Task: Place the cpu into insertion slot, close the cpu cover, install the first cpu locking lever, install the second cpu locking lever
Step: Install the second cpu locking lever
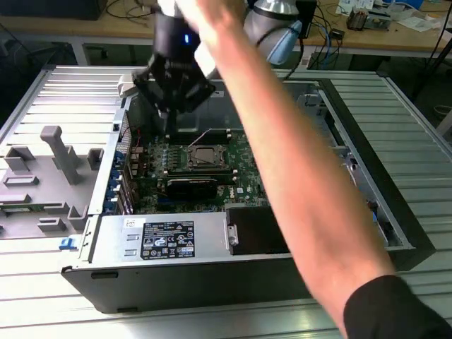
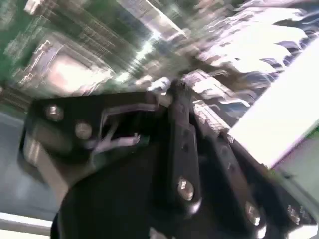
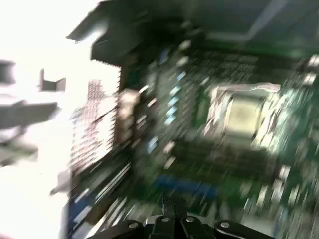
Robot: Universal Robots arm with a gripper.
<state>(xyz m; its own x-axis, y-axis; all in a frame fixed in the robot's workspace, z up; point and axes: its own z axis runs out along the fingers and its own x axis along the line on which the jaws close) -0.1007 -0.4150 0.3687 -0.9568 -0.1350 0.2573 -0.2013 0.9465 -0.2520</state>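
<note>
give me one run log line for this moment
gripper: above board, beside insertion slot | cpu: seated in slot | person's arm: reaching across case

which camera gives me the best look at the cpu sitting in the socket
The exterior view: the cpu sits sharp and unobstructed in the insertion slot. In both wrist views it is a pale smeared square.

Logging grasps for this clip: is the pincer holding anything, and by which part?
Holding nothing: the pincer hangs above the motherboard, its tips blurred; the cpu sits in the socket.

Heavy wrist-view blur — from the gripper's fast motion
</note>
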